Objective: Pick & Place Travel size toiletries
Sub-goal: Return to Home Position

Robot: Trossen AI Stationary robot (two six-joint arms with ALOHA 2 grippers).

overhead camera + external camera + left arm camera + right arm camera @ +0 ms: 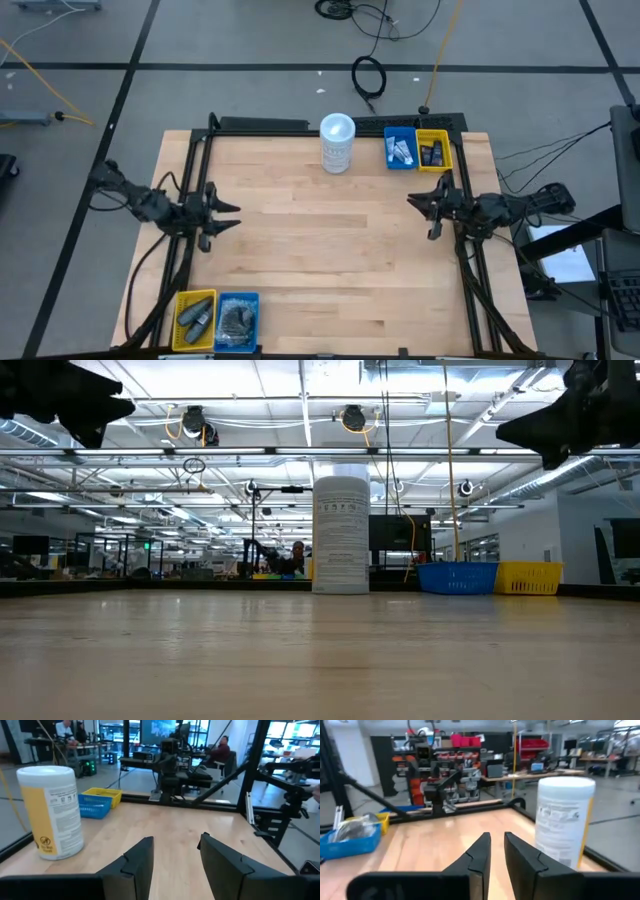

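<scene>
The left gripper [176,842] is held above the left edge of the table [330,260], its fingers partly open with nothing between them. The right gripper [495,838] is held above the right edge, its fingers parted only narrowly and also empty. White tubes [401,151] are seen in the far blue bin [401,167] and small dark items [432,154] in the far yellow bin [448,150] touching it, both just right of the white canister [337,143]. At the near left corner, dark grey items [197,318] lie in the near yellow bin [195,294], and clear-wrapped dark bundles [237,320] in the near blue bin [238,296].
</scene>
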